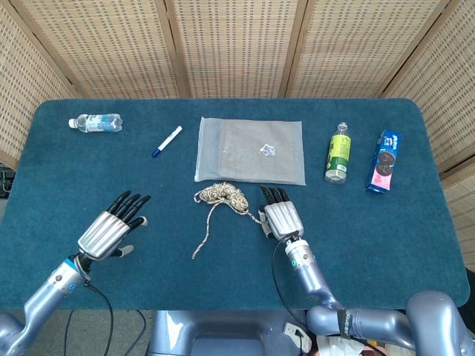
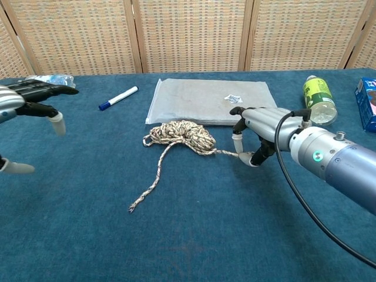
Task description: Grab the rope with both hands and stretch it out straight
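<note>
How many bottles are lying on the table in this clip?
2. A clear water bottle lies at the far left corner; a green-labelled bottle lies at the right, between the grey pouch and the blue cookie pack. None seems hidden.
</note>
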Controlling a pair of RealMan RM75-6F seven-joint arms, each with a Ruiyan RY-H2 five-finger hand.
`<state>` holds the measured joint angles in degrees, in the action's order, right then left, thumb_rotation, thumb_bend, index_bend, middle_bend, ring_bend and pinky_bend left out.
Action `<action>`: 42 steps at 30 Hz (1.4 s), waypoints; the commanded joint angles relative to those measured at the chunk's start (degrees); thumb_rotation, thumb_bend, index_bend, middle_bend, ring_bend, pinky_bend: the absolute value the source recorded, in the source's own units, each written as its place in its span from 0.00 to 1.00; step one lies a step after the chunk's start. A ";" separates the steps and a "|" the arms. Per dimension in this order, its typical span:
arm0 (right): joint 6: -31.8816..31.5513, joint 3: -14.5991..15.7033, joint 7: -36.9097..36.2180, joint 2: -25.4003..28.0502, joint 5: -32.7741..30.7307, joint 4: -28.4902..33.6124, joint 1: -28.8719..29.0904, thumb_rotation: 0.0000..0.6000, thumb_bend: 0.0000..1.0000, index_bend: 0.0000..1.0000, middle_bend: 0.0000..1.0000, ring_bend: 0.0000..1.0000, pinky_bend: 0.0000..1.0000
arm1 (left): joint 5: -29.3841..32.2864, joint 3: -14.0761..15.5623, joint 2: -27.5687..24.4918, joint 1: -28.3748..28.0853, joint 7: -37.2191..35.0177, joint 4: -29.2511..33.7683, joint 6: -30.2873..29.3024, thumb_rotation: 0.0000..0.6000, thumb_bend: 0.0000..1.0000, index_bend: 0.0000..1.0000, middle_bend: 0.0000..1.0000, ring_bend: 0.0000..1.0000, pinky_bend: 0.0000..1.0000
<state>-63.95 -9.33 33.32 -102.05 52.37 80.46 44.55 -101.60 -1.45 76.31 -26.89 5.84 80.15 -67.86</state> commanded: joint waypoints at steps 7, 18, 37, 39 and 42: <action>0.90 -0.86 0.97 0.17 -0.67 0.67 -0.03 1.00 0.45 0.73 0.02 0.00 0.00 | -3.92 -0.11 7.33 -8.57 -2.67 -7.16 5.78 1.00 0.19 0.46 0.00 0.00 0.00; 2.29 -2.08 1.88 0.04 -1.36 0.39 0.55 1.00 0.45 0.73 0.02 0.00 0.00 | -7.09 1.60 16.00 -16.32 -3.18 -15.73 9.54 1.00 0.22 0.49 0.00 0.00 0.00; 3.24 -2.87 2.11 -0.31 -1.75 -0.69 0.66 1.00 0.45 0.73 0.02 0.00 0.00 | -6.83 6.77 19.60 -19.31 -5.14 -20.10 9.31 1.00 0.25 0.49 0.00 0.00 0.00; 3.24 -2.97 2.26 -0.42 -1.91 -0.72 0.69 1.00 0.45 0.73 0.02 0.00 0.00 | -6.48 7.01 19.98 -19.59 -4.90 -20.03 9.76 1.00 0.26 0.49 0.00 0.00 0.00; 3.24 -3.10 2.36 -0.47 -2.02 -0.71 0.72 1.00 0.45 0.73 0.02 0.00 0.00 | -6.23 7.39 20.28 -19.90 -4.47 -19.92 10.28 1.00 0.28 0.49 0.00 0.00 0.00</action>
<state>-60.71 -12.43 35.67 -102.52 50.35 79.75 45.27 -107.89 5.85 96.51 -46.72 1.28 60.20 -57.66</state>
